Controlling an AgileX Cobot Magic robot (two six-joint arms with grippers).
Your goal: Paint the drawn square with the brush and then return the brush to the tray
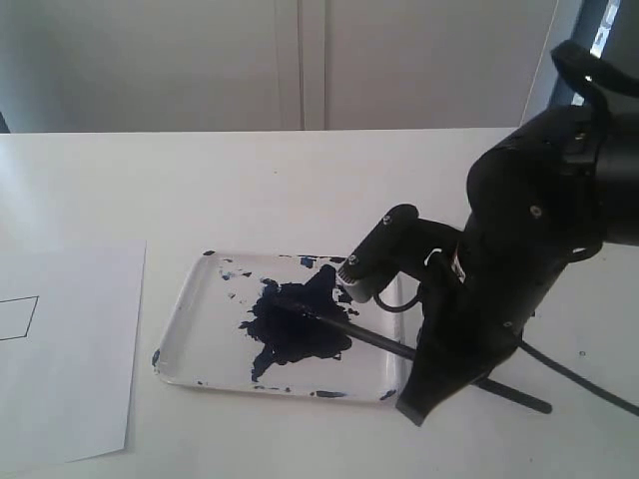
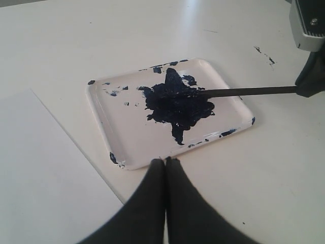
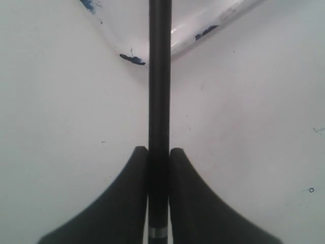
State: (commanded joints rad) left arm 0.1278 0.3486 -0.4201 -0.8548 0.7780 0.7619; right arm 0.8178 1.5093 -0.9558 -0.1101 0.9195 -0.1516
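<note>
The white tray (image 1: 180,329) (image 2: 127,137) lies mid-table with a blue-black paint blot (image 1: 295,324) (image 2: 177,104). The black brush (image 1: 374,339) (image 2: 249,91) (image 3: 159,76) has its tip in the blot, and its handle crosses the tray's right rim onto the table. My right gripper (image 1: 417,394) (image 3: 159,150) is shut on the handle just outside the tray's corner (image 3: 203,25). The drawn square (image 1: 18,317) is a thin outline on the paper sheet (image 1: 70,369) (image 2: 40,178) at far left, cut by the picture's edge. My left gripper (image 2: 165,160) is shut on nothing, high above the table, and is hidden in the exterior view.
The bulky black right arm (image 1: 539,220) (image 2: 310,76) stands over the table right of the tray, with a cable (image 1: 579,374) trailing right. Bare white tabletop (image 1: 300,190) stretches behind the tray. Small paint specks (image 2: 264,53) dot the table.
</note>
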